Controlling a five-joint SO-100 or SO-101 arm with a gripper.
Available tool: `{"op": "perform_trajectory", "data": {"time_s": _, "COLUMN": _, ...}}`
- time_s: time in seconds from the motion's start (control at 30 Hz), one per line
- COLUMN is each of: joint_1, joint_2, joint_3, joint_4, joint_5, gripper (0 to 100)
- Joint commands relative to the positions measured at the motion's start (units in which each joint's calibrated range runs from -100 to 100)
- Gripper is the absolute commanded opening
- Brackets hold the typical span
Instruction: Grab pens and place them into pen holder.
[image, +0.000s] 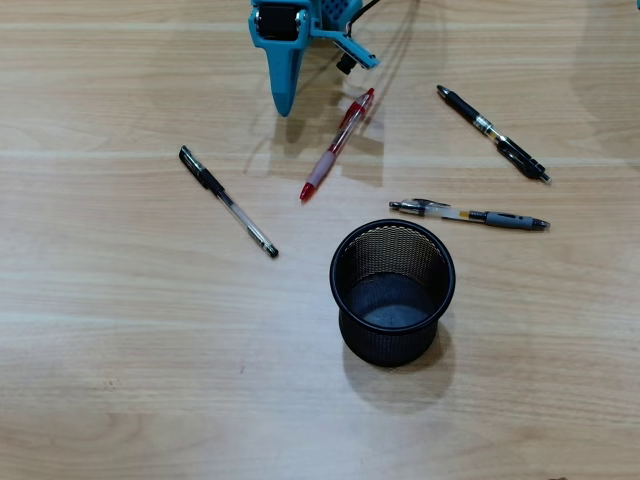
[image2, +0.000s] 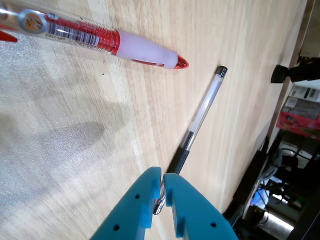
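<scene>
Jaws together and empty; all four pens lie out on the bench, none in the pen holder yet.

Overhead view: the teal gripper (image: 285, 105) hangs near the bench's far edge, its fingers closed to a point, the red pen (image: 338, 145) just beside it. The clear pen (image: 228, 201) lies toward the left edge, the black pen (image: 492, 133) and grey-and-white pen (image: 469, 215) toward the right, the pen holder (image: 392, 291) nearer the near edge, empty. Wrist view: the closed gripper (image2: 163, 175) covers the clear pen's (image2: 200, 115) near end, while the red pen (image2: 100, 39) lies well beyond the tips.
</scene>
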Motion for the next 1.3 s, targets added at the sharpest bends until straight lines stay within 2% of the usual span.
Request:
{"op": "perform_trajectory", "data": {"time_s": 0.0, "joint_1": 0.6, "joint_2": -0.8, "joint_3": 0.3, "joint_4": 0.1, "joint_5": -0.1, "gripper": 2}}
{"op": "perform_trajectory", "data": {"time_s": 0.37, "joint_1": -3.1, "joint_2": -0.8, "joint_3": 0.3, "joint_4": 0.1, "joint_5": 0.1, "gripper": 2}}
{"op": "perform_trajectory", "data": {"time_s": 1.27, "joint_1": -1.3, "joint_2": -0.8, "joint_3": 0.3, "joint_4": 0.1, "joint_5": -0.2, "gripper": 2}}
